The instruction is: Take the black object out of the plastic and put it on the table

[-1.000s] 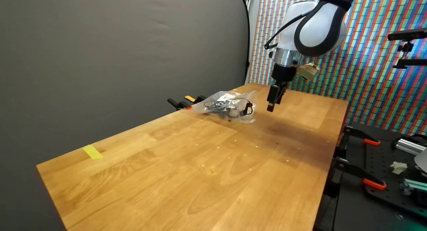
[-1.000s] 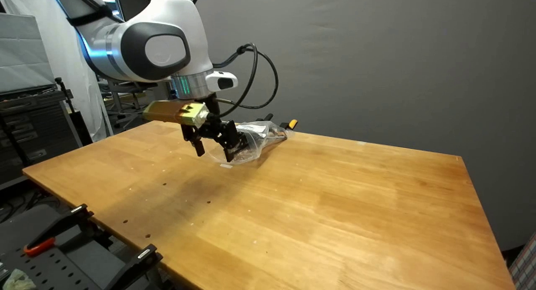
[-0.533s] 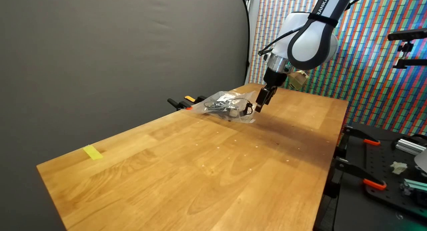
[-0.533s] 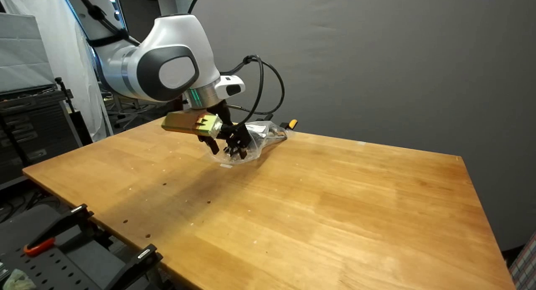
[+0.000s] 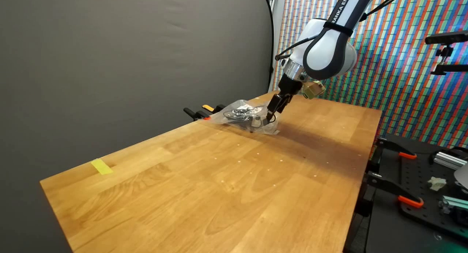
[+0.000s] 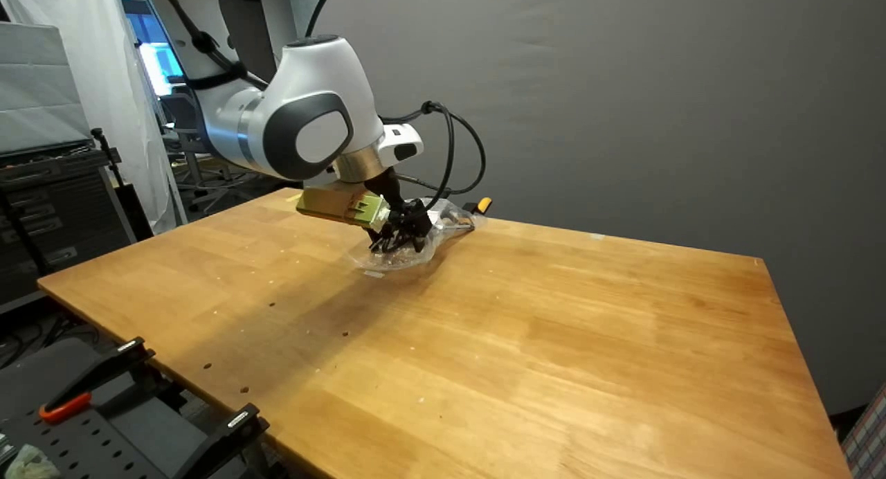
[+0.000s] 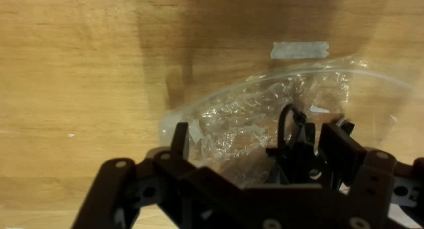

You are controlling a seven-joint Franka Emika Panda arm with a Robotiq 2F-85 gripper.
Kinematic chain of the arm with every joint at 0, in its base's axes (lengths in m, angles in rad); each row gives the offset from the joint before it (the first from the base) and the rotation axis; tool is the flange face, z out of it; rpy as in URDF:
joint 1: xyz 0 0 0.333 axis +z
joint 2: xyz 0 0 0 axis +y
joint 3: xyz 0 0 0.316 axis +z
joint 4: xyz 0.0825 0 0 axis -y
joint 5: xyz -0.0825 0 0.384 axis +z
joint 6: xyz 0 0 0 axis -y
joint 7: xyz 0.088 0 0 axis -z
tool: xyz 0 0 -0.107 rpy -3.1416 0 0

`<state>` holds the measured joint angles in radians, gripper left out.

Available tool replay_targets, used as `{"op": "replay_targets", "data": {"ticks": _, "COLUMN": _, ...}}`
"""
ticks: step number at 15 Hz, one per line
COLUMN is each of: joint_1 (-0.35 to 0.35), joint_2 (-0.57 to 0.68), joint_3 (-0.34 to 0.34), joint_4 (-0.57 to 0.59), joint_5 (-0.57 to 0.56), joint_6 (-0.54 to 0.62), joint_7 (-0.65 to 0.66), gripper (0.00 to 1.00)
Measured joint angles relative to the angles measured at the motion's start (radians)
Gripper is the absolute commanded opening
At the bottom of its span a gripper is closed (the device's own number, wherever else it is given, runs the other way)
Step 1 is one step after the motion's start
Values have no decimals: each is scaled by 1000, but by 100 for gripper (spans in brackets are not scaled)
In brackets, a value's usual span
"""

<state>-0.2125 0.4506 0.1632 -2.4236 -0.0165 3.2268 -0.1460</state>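
- The reach for the grasp is judged to be in hand: the gripper is held low over the clear plastic bag, its fingers spread wide and nothing pinched between them.
- In the wrist view, the black looped object is seen between the fingers, at 4 o'clock from their midpoint, nearer the finger at 3 o'clock; touch, or film over it, cannot be told.
- Next, the gripper probably needs to be shifted toward 4 o'clock, then drawn together on the black body alone, so that the bag is not dragged along.
- The film looks thin, crinkled and glossy, with a smooth, curved edge; snagging seems likely.
- The object's stiffer-looking body is topped by a slim, apparently flexible loop.
- In an exterior view, a shiny silvery bundle is enclosed by the bag, at 9 o'clock from the gripper.
- In the wrist view, at 1 o'clock from the gripper, a white tape strip is stuck to the grained wooden table.
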Motion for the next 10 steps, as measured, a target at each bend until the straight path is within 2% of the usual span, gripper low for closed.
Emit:
{"op": "replay_targets", "data": {"ticks": 6, "joint_1": -144, "joint_2": 58, "joint_3": 140, "joint_4": 70, "joint_5": -1, "joint_6": 21, "joint_7": 3, "gripper": 99}}
{"op": "replay_targets", "data": {"ticks": 7, "joint_1": -163, "joint_2": 64, "joint_3": 160, "joint_4": 78, "joint_5": -1, "joint_6": 21, "joint_7": 5, "gripper": 74}}
{"op": "replay_targets", "data": {"ticks": 8, "joint_1": -180, "joint_2": 68, "joint_3": 178, "joint_4": 85, "joint_5": -1, "joint_6": 21, "joint_7": 6, "gripper": 74}}
{"op": "replay_targets", "data": {"ticks": 10, "joint_1": -207, "joint_2": 74, "joint_3": 204, "joint_4": 92, "joint_5": -1, "joint_6": 21, "joint_7": 7, "gripper": 60}}
